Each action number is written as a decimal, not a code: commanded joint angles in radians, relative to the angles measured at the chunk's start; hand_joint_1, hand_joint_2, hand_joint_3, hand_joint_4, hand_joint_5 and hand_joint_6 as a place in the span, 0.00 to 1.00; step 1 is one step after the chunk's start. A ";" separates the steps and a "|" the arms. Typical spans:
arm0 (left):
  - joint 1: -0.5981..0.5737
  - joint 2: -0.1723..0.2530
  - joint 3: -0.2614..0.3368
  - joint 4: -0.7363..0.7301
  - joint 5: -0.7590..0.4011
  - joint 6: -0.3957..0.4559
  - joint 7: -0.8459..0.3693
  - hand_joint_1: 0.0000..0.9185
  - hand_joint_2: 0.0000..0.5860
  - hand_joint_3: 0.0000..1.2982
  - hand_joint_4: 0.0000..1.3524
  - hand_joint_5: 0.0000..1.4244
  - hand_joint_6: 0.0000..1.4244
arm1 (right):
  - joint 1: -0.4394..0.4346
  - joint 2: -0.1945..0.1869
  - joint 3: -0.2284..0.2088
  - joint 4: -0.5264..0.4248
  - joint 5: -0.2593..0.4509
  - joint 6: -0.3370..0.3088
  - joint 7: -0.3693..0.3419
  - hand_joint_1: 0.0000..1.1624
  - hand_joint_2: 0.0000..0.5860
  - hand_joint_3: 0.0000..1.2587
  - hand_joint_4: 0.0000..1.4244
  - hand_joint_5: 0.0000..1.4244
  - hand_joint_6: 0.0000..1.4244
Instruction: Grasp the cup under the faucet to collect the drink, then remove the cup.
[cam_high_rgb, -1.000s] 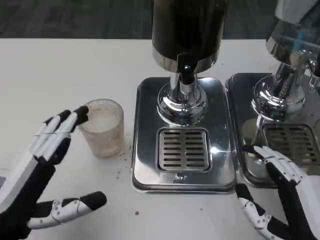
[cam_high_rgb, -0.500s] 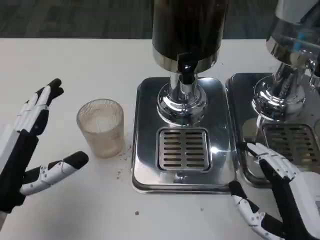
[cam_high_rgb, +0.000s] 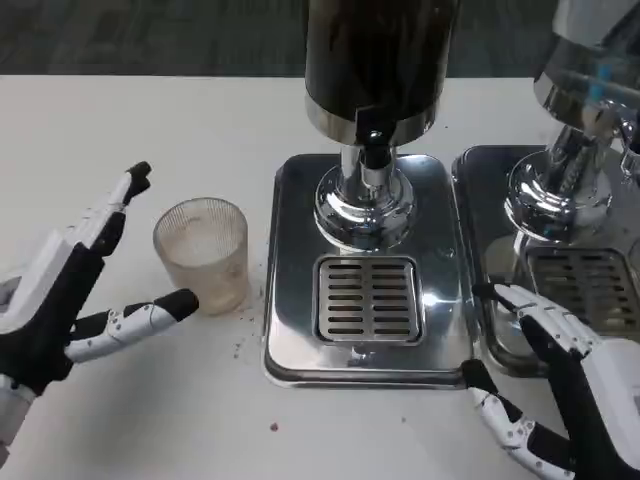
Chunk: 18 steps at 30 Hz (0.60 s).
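So, I'm sitting at the grasp step and nothing is held yet. The cup (cam_high_rgb: 201, 253), a ribbed translucent tumbler, stands upright on the white table (cam_high_rgb: 150, 120), just left of the steel drip tray (cam_high_rgb: 290, 330) and not under the faucet (cam_high_rgb: 374, 140). It looks empty to me, though the frosted wall makes that hard to call.

My left hand (cam_high_rgb: 75, 290) is wide open beside the cup on its left: the long fingers (cam_high_rgb: 115, 205) point up past the rim side, and the thumb (cam_high_rgb: 150, 313) reaches toward the base, its black tip very near the glass. I can't tell if it touches. The right hand (cam_high_rgb: 565, 390) is open too, fingers spread, resting by the front corner of the second tray (cam_high_rgb: 480, 200), holding nothing.

How I'd do this bit well: slide the left hand in until the cup sits deep between thumb and fingers, then close around the mid-body, not the rim, so it doesn't tip. Ribbed plastic looks light and slippery, so I'd squeeze gently and evenly. The thumb coming in low could shove the base sideways first, so I'd bring both sides in together. Then lift just clear of the tray lip and park it on the grate (cam_high_rgb: 368, 298), right below the spout.
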<state>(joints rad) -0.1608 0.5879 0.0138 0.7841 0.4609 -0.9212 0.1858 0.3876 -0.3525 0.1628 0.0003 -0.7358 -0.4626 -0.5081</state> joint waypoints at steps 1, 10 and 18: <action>-0.065 0.012 -0.028 0.076 -0.027 0.010 -0.038 0.11 0.04 0.00 0.00 0.04 0.06 | 0.002 -0.002 -0.006 -0.001 0.008 -0.008 0.003 0.32 0.71 0.20 0.15 0.15 0.23; -0.154 -0.012 -0.050 0.217 -0.104 0.031 -0.131 0.13 0.03 0.00 0.00 0.06 0.07 | 0.028 -0.004 -0.014 -0.022 0.004 -0.005 0.000 0.32 0.70 0.21 0.15 0.16 0.23; -0.203 -0.001 -0.083 0.276 -0.104 0.063 -0.178 0.06 0.00 0.00 0.00 0.05 0.06 | 0.053 -0.001 -0.022 -0.043 0.007 -0.006 0.001 0.33 0.69 0.21 0.15 0.16 0.23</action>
<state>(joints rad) -0.3396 0.5794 -0.0572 1.0424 0.3585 -0.8746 0.0208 0.4315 -0.3535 0.1504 -0.0269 -0.7344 -0.4627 -0.5060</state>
